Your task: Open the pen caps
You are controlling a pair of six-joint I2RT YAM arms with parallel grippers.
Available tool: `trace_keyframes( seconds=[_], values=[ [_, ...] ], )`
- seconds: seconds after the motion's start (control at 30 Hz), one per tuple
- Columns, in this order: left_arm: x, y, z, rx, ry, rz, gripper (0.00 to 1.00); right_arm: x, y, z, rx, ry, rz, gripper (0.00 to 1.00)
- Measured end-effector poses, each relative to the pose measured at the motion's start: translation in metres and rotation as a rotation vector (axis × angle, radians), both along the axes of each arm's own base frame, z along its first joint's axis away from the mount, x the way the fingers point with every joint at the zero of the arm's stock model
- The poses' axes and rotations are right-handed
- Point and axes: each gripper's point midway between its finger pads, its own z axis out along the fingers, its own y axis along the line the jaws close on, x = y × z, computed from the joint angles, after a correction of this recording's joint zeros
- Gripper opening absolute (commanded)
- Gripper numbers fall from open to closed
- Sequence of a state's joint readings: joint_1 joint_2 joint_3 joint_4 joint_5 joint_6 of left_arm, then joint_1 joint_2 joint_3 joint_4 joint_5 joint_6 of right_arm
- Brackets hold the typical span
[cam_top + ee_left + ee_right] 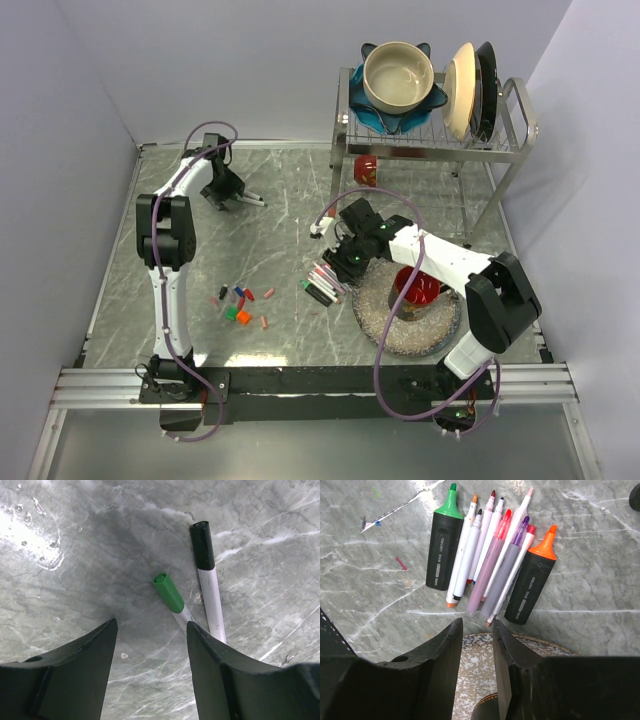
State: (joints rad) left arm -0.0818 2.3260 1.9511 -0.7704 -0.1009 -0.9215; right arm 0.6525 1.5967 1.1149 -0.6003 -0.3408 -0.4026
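Observation:
Two capped pens lie on the marble table in the left wrist view, one with a green cap (pixel 168 592) and one with a black cap (pixel 202 545), both on white barrels. My left gripper (pixel 151 625) is open and empty just short of them; the top view shows it at the far left (pixel 238 198). Several loose caps (pixel 240 303), red, blue, green, black and orange, lie near the left arm. My right gripper (pixel 476 622) is open and empty over a row of uncapped markers (pixel 490 560), which also shows in the top view (pixel 322 283).
A speckled plate (pixel 385 325) with a red cup (pixel 418 288) sits under the right arm. A dish rack (pixel 500 140) with bowls and plates stands at the back right, with a red can (pixel 366 168) under it.

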Motion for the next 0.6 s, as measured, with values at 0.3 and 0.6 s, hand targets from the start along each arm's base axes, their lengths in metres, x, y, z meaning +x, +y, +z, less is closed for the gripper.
trace_keyframes(
  seconds=[0.3, 0.6],
  values=[
    [0.0014, -0.0017, 0.0, -0.009, 0.002, -0.003, 0.65, -0.001, -0.0001, -0.0024, -0.006, 0.007, 0.002, 0.38],
    [0.0078, -0.0029, -0.0003, -0.015, -0.003, -0.001, 0.66, -0.0016, -0.0005, -0.0024, -0.008, 0.009, 0.006, 0.38]
  ],
)
